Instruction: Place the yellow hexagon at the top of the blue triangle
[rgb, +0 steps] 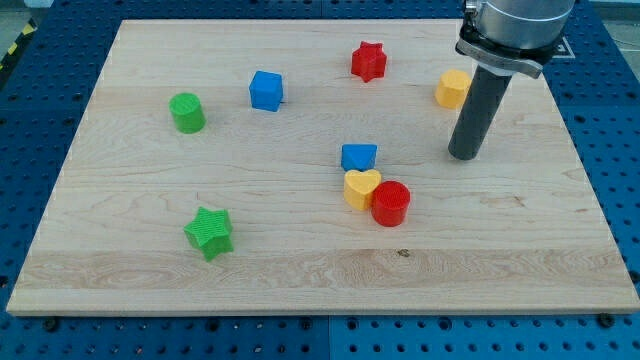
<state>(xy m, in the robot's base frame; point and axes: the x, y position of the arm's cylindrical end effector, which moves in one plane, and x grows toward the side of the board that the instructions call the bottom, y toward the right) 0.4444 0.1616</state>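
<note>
The yellow hexagon (452, 89) lies near the view's top right on the wooden board (120, 290). The blue triangle (359, 156) lies near the board's middle, touching a yellow heart (361, 187) just below it. My tip (463, 157) rests on the board below and slightly right of the yellow hexagon, and well to the right of the blue triangle. The rod stands close beside the hexagon's right edge.
A red cylinder (391, 203) touches the yellow heart's right side. A red star (368, 61) lies at the top, a blue cube (266, 90) to its left, a green cylinder (187, 112) at left, a green star (209, 233) at lower left.
</note>
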